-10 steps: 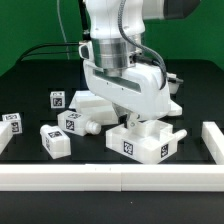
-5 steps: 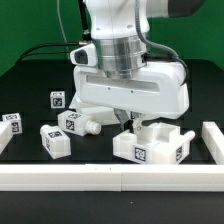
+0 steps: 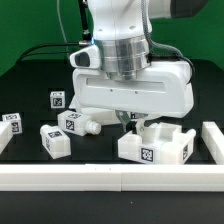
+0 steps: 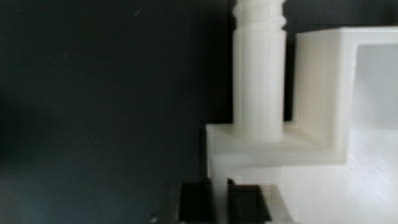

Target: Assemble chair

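Seat frame [image 3: 172, 147], white and boxy, shows 2 black-and-white square tags [image 3: 147, 156].

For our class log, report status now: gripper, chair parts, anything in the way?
Gripper shut, seat frame held by its wall. Seat frame beneath the arm, pegged bar along its wall. Loose parts lie apart; no obstruction seen.

White seat frame [image 3: 165, 143] and smaller white pieces [image 3: 55, 139] carry black-and-white square tags; black surface [image 3: 28, 102]; white arm [image 3: 125, 30].
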`<state>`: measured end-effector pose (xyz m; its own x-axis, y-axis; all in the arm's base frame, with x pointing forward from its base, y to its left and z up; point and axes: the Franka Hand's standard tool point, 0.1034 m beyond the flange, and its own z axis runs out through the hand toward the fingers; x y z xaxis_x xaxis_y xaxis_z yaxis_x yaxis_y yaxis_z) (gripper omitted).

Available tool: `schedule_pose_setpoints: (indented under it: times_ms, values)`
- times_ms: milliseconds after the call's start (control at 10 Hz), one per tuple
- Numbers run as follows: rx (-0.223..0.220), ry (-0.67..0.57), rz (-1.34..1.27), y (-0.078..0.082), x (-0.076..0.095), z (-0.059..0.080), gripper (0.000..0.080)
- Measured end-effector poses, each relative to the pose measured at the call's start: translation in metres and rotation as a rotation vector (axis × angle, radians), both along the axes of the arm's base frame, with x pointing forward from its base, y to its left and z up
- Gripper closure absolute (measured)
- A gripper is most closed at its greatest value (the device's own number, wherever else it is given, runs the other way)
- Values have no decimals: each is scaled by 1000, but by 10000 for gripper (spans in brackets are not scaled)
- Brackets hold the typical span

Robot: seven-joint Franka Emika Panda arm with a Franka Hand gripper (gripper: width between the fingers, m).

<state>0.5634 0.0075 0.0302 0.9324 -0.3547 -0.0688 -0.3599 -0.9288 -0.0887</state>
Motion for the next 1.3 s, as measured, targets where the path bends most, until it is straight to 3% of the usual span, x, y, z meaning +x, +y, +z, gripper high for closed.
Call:
schedule_pose_setpoints:
  times_ms: [200, 300, 600, 800, 1000, 1300]
  values:
    - [-15, -36, 417, 2, 22, 3, 773]
    - [-13, -36, 453, 2, 20, 2, 773]
    - [-10, -31, 458, 3, 21, 2, 773]
    - [-8, -40, 417, 13, 42, 8, 773]
    - [-7, -44, 392, 20, 52, 3, 773]
    - [-8, -28, 353, 23, 50, -7, 773]
